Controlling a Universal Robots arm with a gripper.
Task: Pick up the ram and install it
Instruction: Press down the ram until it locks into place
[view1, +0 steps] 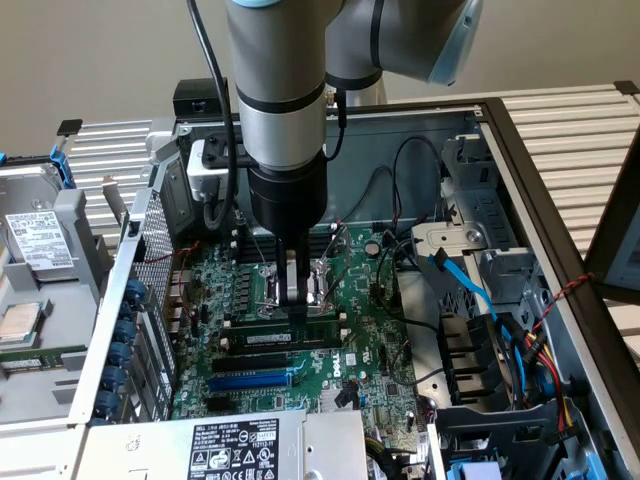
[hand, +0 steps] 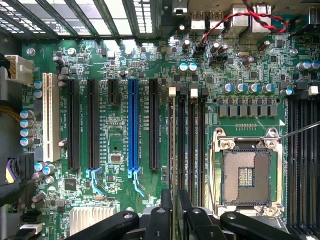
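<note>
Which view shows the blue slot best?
The wrist view: the blue slot runs its full length unobstructed between black slots on the motherboard. In the exterior view the blue slot is seen at a shallow angle, in front of the hand.

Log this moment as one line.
stage: seating | gripper: jaws slightly open around ram | ram: edge-on over black memory slots, beside CPU socket | blue expansion slot: empty
</note>
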